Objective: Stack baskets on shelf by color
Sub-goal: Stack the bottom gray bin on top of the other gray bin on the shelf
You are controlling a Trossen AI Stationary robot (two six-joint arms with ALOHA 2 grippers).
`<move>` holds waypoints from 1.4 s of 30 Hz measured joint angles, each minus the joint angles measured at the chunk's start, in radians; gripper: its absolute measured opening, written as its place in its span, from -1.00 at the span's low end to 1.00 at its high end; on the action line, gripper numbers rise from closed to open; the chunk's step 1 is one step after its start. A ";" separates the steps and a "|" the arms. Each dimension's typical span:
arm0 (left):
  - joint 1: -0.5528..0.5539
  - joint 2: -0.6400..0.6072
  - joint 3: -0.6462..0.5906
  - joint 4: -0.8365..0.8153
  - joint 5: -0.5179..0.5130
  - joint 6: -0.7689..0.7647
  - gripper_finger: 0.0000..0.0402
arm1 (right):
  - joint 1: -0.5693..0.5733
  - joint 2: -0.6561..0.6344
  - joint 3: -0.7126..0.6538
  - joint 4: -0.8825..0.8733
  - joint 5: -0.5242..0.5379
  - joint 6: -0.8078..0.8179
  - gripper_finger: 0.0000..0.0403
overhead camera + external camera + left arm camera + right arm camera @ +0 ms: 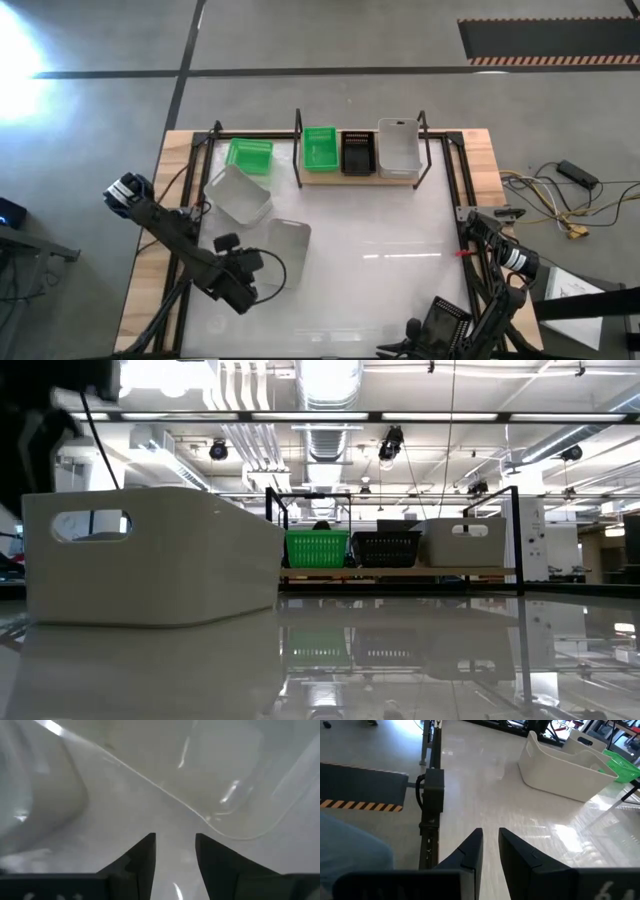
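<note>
Shelf point(362, 178) sits at 12 o'clock on the table point(400, 290), long axis running 9-to-3. Three baskets are on it side by side: green basket point(320, 147), black mesh basket point(358, 153), white basket point(398, 148), each with its long axis 12-to-6, across the plank. Looks like one starter per colour, so stacks can build on them. Loose ones are at about 10 o'clock: a second green basket point(249, 155) just off the shelf's left end, a tilted white basket point(240, 194) skewed diagonally beside it, and a third white basket point(283, 247) nearer table centre, roughly square to the table. Left gripper point(243, 283) is at 7 o'clock right beside that third white one, fingers a narrow gap apart, holding nothing; its wrist view is filled with white plastic wall, so my guess is it's lining up on the rim. Right gripper point(489, 851) is parked at 5 o'clock by the table edge, fingers slightly parted, empty, pointing across the table toward the loose white baskets.
</note>
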 joint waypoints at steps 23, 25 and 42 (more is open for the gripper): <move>0.203 0.078 -0.059 1.176 -0.120 0.897 -0.39 | -0.009 0.000 0.000 0.000 0.001 0.002 -0.73; 0.198 0.062 0.027 0.932 -0.159 0.884 -0.39 | -0.009 0.000 0.000 0.000 0.000 0.010 -0.73; 0.511 0.076 0.141 0.420 -0.016 1.156 -0.12 | -0.011 0.000 -0.001 0.000 0.000 0.015 -0.73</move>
